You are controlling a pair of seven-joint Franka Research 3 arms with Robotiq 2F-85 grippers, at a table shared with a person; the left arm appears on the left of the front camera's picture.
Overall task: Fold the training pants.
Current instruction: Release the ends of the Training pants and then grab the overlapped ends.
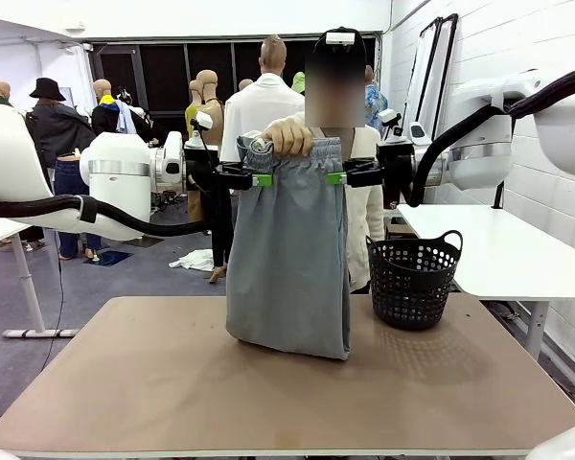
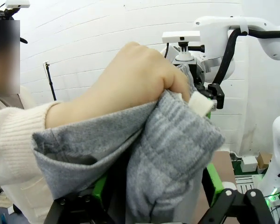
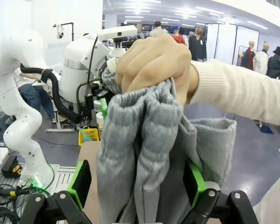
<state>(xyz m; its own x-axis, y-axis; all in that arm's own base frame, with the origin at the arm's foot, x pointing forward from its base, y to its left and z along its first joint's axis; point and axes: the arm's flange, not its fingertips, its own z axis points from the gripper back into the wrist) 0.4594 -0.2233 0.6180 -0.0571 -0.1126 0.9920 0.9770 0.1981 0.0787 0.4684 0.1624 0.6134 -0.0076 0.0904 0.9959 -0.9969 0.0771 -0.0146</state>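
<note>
Above the middle of the surface (image 1: 125, 383), the left pincer (image 1: 261, 179) stands with jaws apart at one side of the gathered waistband. A person's hand (image 1: 289, 137) bunches the top of the training pants (image 1: 289, 268), which hang upright, hem resting on the surface's middle. The right pincer (image 1: 337, 177), jaws likewise apart, flanks the other side; a black basket (image 1: 412, 283) sits towards the far right corner. The fabric looks light, limp and slump-prone; the thicker elastic waistband seems the best hold.
</note>
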